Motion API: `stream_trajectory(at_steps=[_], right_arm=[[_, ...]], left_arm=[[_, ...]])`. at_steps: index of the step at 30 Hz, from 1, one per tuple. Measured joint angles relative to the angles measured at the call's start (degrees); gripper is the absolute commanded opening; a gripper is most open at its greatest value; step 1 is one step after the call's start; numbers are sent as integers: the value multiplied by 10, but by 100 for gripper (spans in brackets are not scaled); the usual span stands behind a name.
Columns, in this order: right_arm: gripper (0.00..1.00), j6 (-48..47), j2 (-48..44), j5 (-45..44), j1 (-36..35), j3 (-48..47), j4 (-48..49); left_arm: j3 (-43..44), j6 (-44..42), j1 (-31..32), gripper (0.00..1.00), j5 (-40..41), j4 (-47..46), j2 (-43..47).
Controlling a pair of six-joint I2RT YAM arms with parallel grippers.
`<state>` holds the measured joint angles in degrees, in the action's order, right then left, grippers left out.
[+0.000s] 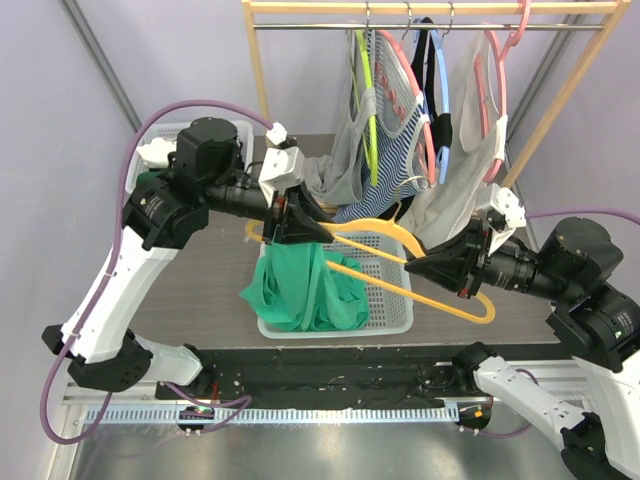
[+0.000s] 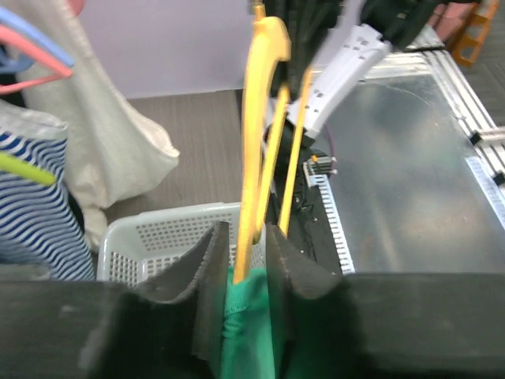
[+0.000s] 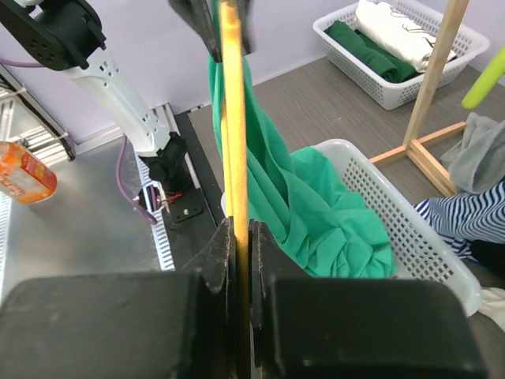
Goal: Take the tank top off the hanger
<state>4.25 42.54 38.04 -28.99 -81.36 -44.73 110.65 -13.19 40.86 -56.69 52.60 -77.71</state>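
Observation:
The green tank top (image 1: 300, 285) hangs from one end of a yellow hanger (image 1: 440, 300) and drapes down into a white basket (image 1: 395, 325). My left gripper (image 1: 290, 225) is slightly open around the bunched green cloth at that end. In the left wrist view the tank top (image 2: 248, 332) fills the gap between the pads, and the hanger (image 2: 256, 118) rises out of my left gripper (image 2: 245, 237). My right gripper (image 1: 425, 268) is shut on the hanger's other side. In the right wrist view the hanger (image 3: 233, 118) runs straight through my right gripper (image 3: 241, 225), with the tank top (image 3: 308, 197) hanging beyond.
A wooden rack (image 1: 430, 8) stands at the back with several garments on coloured hangers, among them a striped top (image 1: 385, 150) close behind the left gripper. A second basket (image 3: 394, 39) holds folded clothes. An orange bottle (image 3: 24, 170) lies on the metal bench.

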Motion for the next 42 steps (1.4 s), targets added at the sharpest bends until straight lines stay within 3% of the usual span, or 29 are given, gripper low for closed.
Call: stream_trajectory(at_steps=[2,3,6,14,17,22,25,29,33,42], right_arm=[[1,5,-8,-5,0,5,-1],[1,8,-11,-13,0,8,1],[1,16,-21,-50,0,17,1],[1,20,-43,-122,2,23,-6],[1,21,-53,-142,2,23,-7],[1,24,-57,-160,2,23,-5],[1,24,-57,-170,2,23,-2],[1,27,-57,-180,2,24,2],[1,31,-57,-190,2,29,5],[1,32,-57,-203,2,32,5]], left_arm=[[-3,6,1,60,19,-18,0],[-3,11,2,90,30,-26,0],[9,19,2,100,62,-42,-3],[129,9,2,100,139,-79,-24],[94,-11,2,100,182,-88,14],[-63,-29,3,100,260,-84,111],[-114,-22,8,100,306,-73,128],[-111,-1,8,96,360,-66,102],[-111,26,8,82,394,-74,89],[-91,80,27,76,411,-115,55]])
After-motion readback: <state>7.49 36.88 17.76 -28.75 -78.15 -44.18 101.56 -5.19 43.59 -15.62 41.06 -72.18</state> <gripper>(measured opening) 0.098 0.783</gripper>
